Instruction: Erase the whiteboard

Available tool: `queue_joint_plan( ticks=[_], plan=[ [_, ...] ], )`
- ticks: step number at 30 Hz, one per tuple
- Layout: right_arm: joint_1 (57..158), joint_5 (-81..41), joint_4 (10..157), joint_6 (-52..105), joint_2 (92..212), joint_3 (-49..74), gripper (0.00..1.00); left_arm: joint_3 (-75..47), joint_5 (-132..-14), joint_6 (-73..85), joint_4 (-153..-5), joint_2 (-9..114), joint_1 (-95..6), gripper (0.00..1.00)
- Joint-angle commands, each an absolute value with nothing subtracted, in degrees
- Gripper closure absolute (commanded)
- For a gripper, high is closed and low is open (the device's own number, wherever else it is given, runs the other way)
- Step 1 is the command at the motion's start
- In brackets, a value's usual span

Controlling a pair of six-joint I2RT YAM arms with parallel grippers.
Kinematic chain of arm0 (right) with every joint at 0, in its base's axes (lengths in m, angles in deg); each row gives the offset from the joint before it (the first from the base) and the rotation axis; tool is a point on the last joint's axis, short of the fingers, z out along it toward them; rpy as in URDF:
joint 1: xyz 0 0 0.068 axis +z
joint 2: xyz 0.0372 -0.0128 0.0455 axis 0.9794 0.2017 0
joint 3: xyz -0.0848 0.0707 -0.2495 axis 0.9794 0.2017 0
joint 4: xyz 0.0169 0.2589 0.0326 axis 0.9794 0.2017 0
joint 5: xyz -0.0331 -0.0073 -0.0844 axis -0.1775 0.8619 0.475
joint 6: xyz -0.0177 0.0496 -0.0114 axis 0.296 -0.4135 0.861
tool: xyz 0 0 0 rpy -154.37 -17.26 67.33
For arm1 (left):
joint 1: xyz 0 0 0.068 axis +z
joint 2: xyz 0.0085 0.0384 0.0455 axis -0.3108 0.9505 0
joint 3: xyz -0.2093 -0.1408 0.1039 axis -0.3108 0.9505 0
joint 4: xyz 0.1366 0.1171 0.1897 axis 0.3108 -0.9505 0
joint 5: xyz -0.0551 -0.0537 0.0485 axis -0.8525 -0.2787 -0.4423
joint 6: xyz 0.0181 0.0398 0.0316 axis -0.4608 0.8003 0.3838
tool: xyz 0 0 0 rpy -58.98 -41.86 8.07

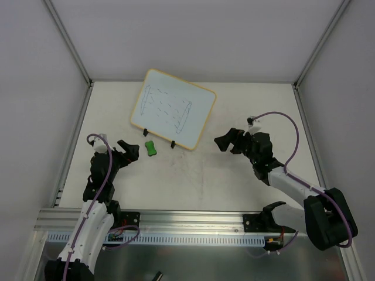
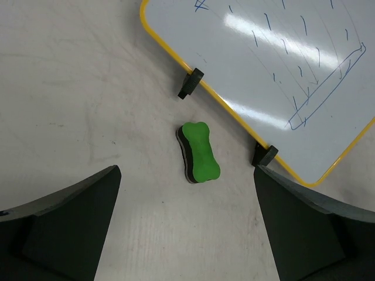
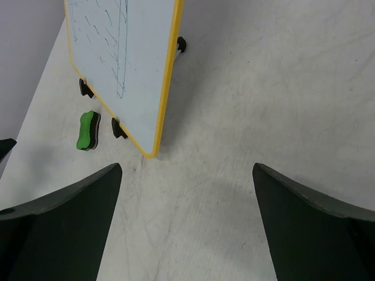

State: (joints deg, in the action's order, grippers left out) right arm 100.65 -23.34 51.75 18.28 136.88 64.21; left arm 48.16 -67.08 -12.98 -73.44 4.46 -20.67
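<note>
**Whiteboard marked, both claws open and empty**

Top view: the whiteboard (image 1: 173,109) is being shown toward the far edge of the tabletop (image 1: 234,181), left of the middle and turned at an angle to the edges. Faint dark pen lines are being carried across its face. A small green eraser (image 1: 151,148) is being seen just beside the board's near rim, between the two black feet. The left gripper (image 1: 130,151) is being held near the left edge, close to the eraser but apart from it, with its fingers spread. The right gripper (image 1: 225,140) is being held right of the middle, near the board's right corner, fingers parted and nothing between them.

Left wrist view: the left gripper (image 2: 186,172) is being kept wide open above the eraser (image 2: 199,152), which is lying flat on the table and untouched. The whiteboard (image 2: 275,64), with blue strokes on it, is being framed at the upper right.

Right wrist view: the right gripper (image 3: 187,167) is being held open over bare table. The whiteboard (image 3: 126,64) is being seen propped at a tilt on its feet, the eraser (image 3: 89,130) just beside it.
</note>
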Motion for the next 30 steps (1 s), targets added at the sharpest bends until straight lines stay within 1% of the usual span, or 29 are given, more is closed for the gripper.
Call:
queue_joint_plan(
  ticks=[1, 7, 9, 12, 13, 14, 16, 17, 18, 19, 22, 23, 26, 30],
  plan=[
    [100.8, -22.5, 48.5, 19.6, 135.7, 63.6, 0.01, 46.5, -66.3, -11.9, -71.7, 4.2, -20.7, 0.01],
    [100.8, -22.4, 48.5, 19.1, 135.8, 63.4, 0.01, 46.8, -67.0, -11.2, -71.7, 3.2, -20.7, 0.01],
    [100.6, -20.7, 48.5, 17.3, 136.6, 63.0, 0.01, 46.8, -67.0, -10.9, -71.7, 2.7, -20.7, 0.01],
    [100.2, -23.0, 39.8, 16.1, 139.2, 65.7, 0.01, 46.6, -67.2, -10.7, -71.9, 2.8, -20.7, 0.01],
    [99.9, -24.5, 34.8, 15.4, 140.2, 66.4, 0.01, 46.6, -67.3, -10.6, -72.0, 2.7, -20.7, 0.01],
    [98.7, -28.7, 33.7, 14.7, 141.4, 66.5, 0.01, 46.5, -67.4, -10.6, -72.1, 2.8, -20.7, 0.01],
    [96.7, -32.7, 31.9, 12.6, 145.5, 65.4, 0.01, 46.5, -67.5, -10.5, -72.2, 2.8, -20.7, 0.01],
    [95.4, -38.3, 29.4, 11.1, 147.4, 65.2, 0.01, 46.5, -67.4, -10.5, -72.2, 2.8, -20.7, 0.01],
    [93.1, -41.2, 25.0, 6.9, 149.5, 65.6, 0.01, 46.4, -67.7, -10.4, -72.1, 2.8, -20.7, 0.01],
    [92.3, -43.4, 13.5, 4.3, 154.3, 66.7, 0.01, 46.4, -67.9, -9.9, -72.2, 3.0, -20.7, 0.01],
    [91.0, -48.3, 0.5, -2.5, 160.6, 65.3, 0.01, 46.3, -66.8, -9.7, -72.3, 4.0, -20.7, 0.01],
    [91.1, -49.4, 0.1, -3.4, 163.9, 64.2, 0.01, 46.0, -66.5, -9.6, -72.6, 4.8, -20.7, 0.01],
    [91.5, -49.4, -2.3, -4.6, 168.2, 61.3, 0.01, 45.1, -66.5, -9.7, -73.0, 6.6, -20.7, 0.01],
    [92.7, -48.8, -2.2, -3.2, 171.0, 58.2, 0.01, 44.6, -66.5, -9.6, -73.2, 8.1, -20.7, 0.01]
  ],
)
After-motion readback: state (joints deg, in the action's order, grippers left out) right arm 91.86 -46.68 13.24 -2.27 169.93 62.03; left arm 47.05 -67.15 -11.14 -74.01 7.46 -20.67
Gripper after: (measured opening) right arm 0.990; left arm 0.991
